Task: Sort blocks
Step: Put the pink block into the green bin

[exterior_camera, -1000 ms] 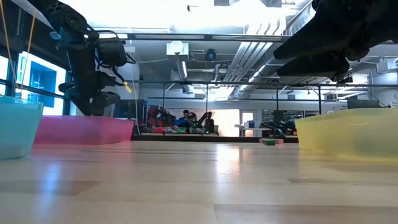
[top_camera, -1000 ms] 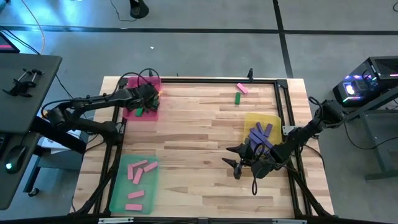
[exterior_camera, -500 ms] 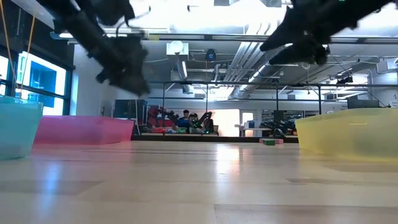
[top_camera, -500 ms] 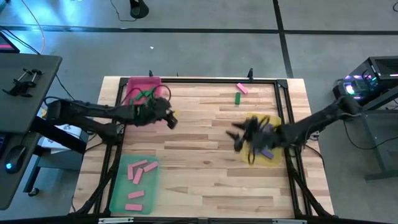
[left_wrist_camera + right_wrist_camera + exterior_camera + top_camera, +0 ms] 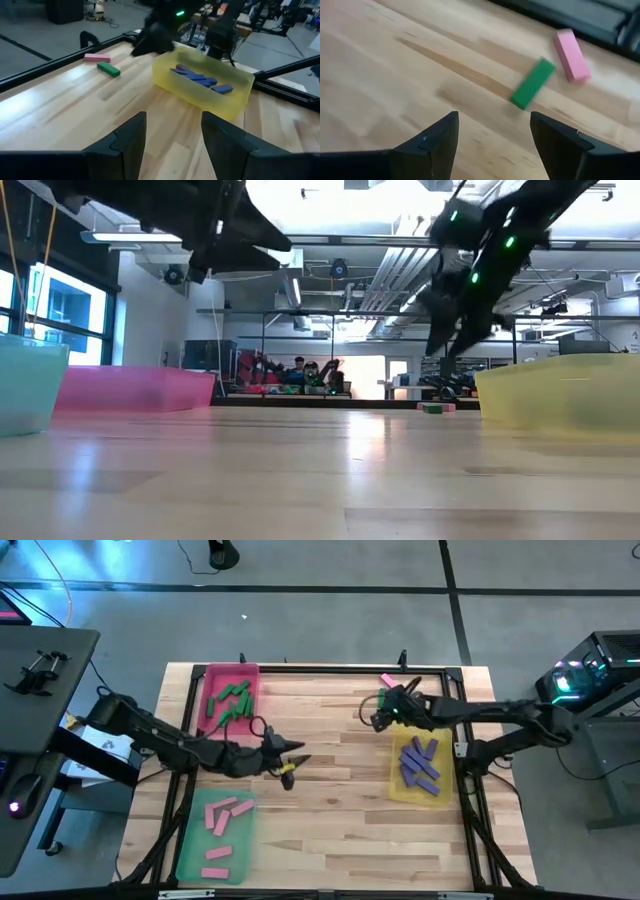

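Two loose blocks lie flat on the table near its far edge: a green block (image 5: pixel 532 83) and a pink block (image 5: pixel 572 62), which also show in the left wrist view as the green block (image 5: pixel 108 69) and pink block (image 5: pixel 97 57). My right gripper (image 5: pixel 369 714) hovers open just short of them, slanting down, with the green block ahead of its fingers. Above the table's middle, my left gripper (image 5: pixel 298 760) is open and holds nothing, pointing nearly level toward the right. Purple blocks (image 5: pixel 420 762) lie in the yellow tray (image 5: pixel 400 790).
The pink tray (image 5: pixel 250 675) at the far left holds green blocks (image 5: pixel 228 700). The green tray (image 5: pixel 190 855) at the near left holds pink blocks (image 5: pixel 222 815). A black frame rail (image 5: pixel 330 670) runs along the table's far edge.
My left gripper has swung from over the pink tray toward the table's middle and tipped up from pointing down to nearly level. My right gripper has swung from the near side of the yellow tray toward the far edge, over to the loose green and pink blocks. Both stayed open.
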`<state>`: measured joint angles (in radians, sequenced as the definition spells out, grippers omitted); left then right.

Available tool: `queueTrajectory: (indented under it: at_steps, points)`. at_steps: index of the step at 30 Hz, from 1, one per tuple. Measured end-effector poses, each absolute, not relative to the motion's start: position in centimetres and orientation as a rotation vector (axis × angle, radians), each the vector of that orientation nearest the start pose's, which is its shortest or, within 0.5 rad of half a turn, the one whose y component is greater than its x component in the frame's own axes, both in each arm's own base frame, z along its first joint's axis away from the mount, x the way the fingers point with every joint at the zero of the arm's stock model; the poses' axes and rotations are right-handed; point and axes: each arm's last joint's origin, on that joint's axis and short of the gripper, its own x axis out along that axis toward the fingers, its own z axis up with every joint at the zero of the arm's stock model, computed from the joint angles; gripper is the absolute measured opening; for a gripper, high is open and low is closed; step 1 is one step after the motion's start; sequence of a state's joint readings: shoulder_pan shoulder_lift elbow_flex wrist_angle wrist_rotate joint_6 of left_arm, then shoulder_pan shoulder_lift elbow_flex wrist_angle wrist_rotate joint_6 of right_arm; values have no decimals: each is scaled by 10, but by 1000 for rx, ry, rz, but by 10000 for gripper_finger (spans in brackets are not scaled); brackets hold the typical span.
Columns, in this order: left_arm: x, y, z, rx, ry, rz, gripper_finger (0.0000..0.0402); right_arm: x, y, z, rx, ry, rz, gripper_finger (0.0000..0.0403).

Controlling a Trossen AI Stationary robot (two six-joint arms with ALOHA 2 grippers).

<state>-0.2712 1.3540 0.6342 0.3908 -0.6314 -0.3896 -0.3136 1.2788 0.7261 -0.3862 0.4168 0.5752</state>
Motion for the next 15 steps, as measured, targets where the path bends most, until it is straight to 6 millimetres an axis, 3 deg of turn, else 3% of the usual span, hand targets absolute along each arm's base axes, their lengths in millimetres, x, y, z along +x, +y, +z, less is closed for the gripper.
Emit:
queueTrajectory:
  at_steps: [9, 15]
  points:
    - [282, -74, 194, -243, 190, 386, 179, 233, -127, 155, 484, 850, -1055, 232]
    - [285, -76, 188, -241, 198, 385, 179, 230, -160, 155, 458, 844, -1134, 232]
